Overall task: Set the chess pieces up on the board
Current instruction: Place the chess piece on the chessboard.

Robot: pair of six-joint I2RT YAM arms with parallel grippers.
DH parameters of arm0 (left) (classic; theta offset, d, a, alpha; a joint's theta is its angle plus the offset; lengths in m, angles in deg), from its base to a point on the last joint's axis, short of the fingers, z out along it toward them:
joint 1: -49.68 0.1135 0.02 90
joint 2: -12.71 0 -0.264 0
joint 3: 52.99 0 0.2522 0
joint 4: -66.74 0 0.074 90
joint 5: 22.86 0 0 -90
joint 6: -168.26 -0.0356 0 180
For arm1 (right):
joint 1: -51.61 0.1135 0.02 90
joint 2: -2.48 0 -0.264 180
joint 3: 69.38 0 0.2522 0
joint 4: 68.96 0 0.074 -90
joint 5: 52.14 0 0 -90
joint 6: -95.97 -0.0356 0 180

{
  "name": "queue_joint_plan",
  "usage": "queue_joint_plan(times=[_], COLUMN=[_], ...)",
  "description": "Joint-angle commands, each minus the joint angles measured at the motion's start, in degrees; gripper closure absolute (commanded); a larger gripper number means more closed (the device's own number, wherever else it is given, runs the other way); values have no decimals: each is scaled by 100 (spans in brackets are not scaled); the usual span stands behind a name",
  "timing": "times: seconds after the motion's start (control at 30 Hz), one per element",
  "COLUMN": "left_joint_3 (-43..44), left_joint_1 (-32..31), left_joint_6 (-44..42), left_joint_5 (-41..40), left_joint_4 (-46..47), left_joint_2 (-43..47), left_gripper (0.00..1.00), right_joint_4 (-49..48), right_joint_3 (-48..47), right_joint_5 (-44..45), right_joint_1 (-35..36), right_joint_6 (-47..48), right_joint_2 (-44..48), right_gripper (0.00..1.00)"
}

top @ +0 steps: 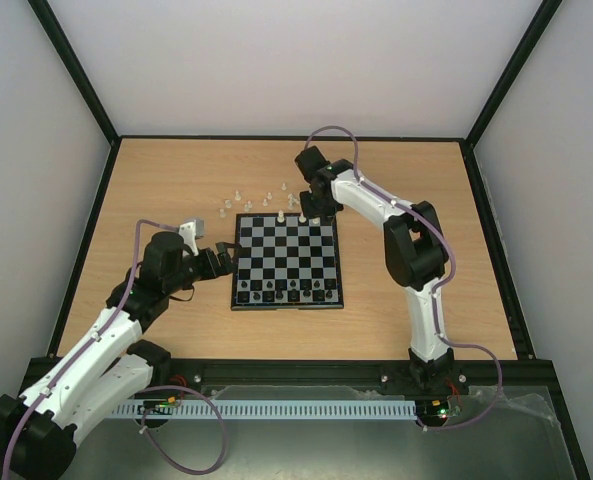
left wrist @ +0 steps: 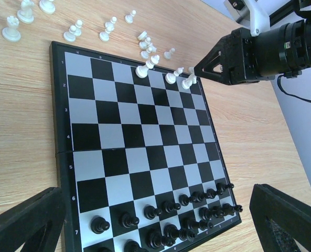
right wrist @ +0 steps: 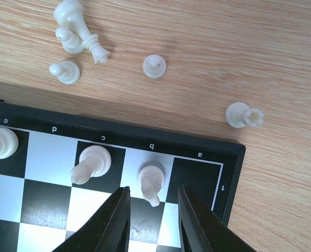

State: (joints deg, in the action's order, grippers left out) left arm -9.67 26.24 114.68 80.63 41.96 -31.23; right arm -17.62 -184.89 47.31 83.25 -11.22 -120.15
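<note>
The board (top: 288, 255) lies mid-table. Black pieces (top: 286, 291) fill its two near rows, also seen in the left wrist view (left wrist: 171, 220). Three white pieces stand on the far row: one on e (right wrist: 0, 143), a bishop on c (right wrist: 91, 164) and a knight on b (right wrist: 151, 184). My right gripper (right wrist: 154, 190) is open over the far right corner, its jaws either side of the knight with gaps showing. It also shows in the top view (top: 314, 210). My left gripper (top: 226, 262) is open and empty at the board's left edge.
Several loose white pieces (top: 261, 197) lie on the wooden table beyond the board's far edge. A queen or king on its side (right wrist: 243, 115) and two pawns (right wrist: 154, 66) lie close to the right gripper. Walls enclose the table.
</note>
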Motion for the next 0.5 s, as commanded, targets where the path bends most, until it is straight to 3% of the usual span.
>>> queue_joint_plan(times=[0.0, 0.47], left_joint_3=[-24, -29], left_joint_1=[33, 39], left_joint_6=[-25, -29], left_joint_5=[57, 69], left_joint_4=[118, 186], left_joint_2=[-18, -88], left_gripper=[1, 1], right_joint_4=[168, 136], right_joint_3=[62, 69], right_joint_5=[83, 131], right_joint_1=[35, 36], right_joint_6=[-39, -24], right_joint_2=[290, 326], right_gripper=[71, 69])
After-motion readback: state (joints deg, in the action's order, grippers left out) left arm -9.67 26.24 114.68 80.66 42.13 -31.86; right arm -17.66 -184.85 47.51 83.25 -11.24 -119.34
